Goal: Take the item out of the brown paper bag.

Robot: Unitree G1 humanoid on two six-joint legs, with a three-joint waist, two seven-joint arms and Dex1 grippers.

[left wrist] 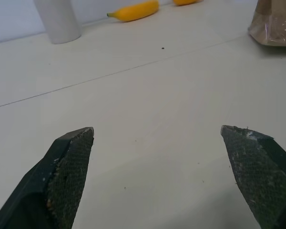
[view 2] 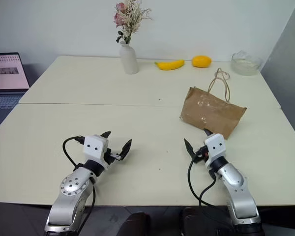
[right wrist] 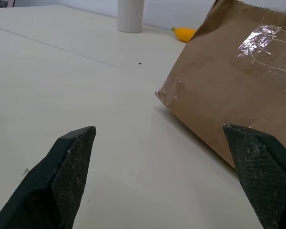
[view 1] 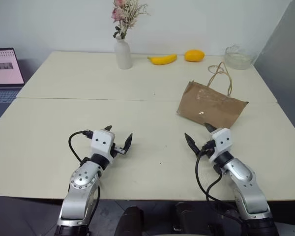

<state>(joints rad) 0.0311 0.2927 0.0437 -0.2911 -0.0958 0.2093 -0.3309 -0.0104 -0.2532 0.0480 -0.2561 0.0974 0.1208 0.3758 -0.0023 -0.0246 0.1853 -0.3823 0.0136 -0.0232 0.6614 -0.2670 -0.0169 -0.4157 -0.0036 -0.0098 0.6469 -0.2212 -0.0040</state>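
Right wrist view, tape-like sheen on brown paper bag (right wrist: 229, 90), perhaps plastic, both grippers spread, empty

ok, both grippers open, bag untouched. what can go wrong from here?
The brown paper bag stands leaning a little, and its mouth faces away from the right gripper, so a blind reach may just shove it across the table. Its handles could snag a finger. The item is hidden inside, so a pinch might catch only paper.

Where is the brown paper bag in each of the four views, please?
Left eye view: brown paper bag, right of centre.
Right eye view: bag, right of centre.
Left wrist view: upper right corner.
Right wrist view: right half.
Shared landmark: white vase.
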